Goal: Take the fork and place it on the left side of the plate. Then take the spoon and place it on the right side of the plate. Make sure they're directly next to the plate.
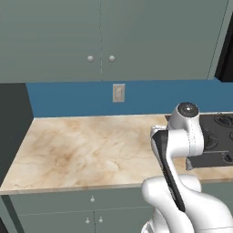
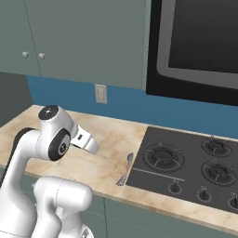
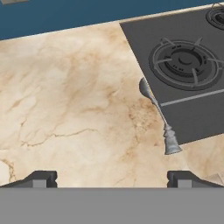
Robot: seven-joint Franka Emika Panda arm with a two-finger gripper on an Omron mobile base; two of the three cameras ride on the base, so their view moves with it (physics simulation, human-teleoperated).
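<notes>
While the claw (image 3: 112,178) hangs over the marble bench (image 3: 65,113), its two dark tips sit wide apart at the bottom of the hand view, so it's open and holding nothing. Ahead of it lies the spoon (image 3: 157,114), flat on the bench, rounded bowl toward the blue wall (image 3: 57,15), flared handle end toward the claw. It runs right along the left edge of the black cooktop (image 3: 192,100), touching or just beside that edge; hard to say which. The nearest burner (image 3: 186,61) sits just beyond the bowl.

From the right base view, the spoon (image 2: 126,169) again hugs the cooktop (image 2: 186,172) border near the bench's front edge, with the arm's white wrist (image 2: 86,139) poised to its left, well apart from it. A dark microwave (image 2: 195,46) hangs above the cooktop, a wall outlet (image 2: 101,94) sits on the blue strip, and grey cupboards (image 2: 69,37) fill the upper wall. Bare marble lies between claw and spoon.
</notes>
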